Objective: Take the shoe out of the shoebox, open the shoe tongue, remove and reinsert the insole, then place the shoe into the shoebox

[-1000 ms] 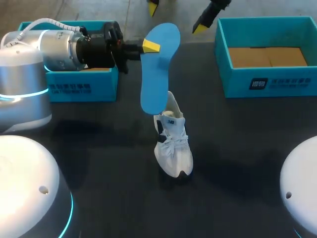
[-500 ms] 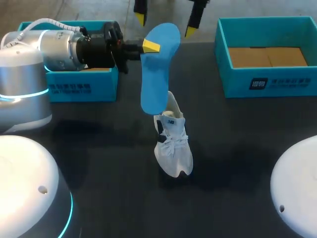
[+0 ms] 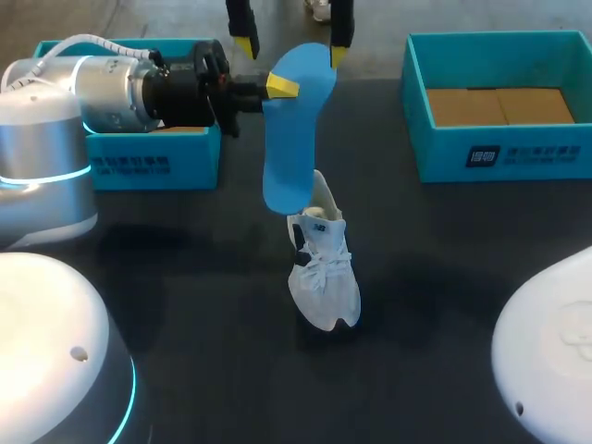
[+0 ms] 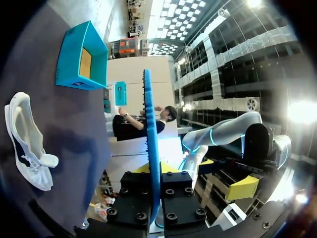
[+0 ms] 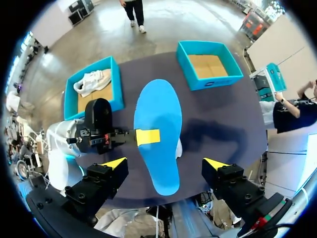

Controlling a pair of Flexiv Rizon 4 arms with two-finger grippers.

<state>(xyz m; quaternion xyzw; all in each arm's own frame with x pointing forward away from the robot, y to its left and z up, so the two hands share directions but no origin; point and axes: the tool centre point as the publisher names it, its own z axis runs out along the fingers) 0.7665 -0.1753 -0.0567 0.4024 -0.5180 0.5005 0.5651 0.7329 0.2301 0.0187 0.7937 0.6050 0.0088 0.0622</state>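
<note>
The blue insole (image 3: 291, 139) was gripped near its upper end between the closed-in fingers of the left end effector (image 3: 282, 86), in the upper middle of the frame. It was hung upright with its lower end over the heel of the white shoe (image 3: 324, 273), a pose judged to keep it free of the shoe and presented broadside for a second grasp or for reinsertion. The shoe lay on the dark worktop (image 3: 462, 277) at the centre of the frame, toe towards the lower edge, apparently so that its opening could be reached. The right end effector (image 3: 292, 44) was spread wide at the top edge, one finger either side of the insole's upper end, with nothing grasped. The shoebox (image 3: 499, 153) was set open-topped at the upper right, presumably for the shoe's return.
</note>
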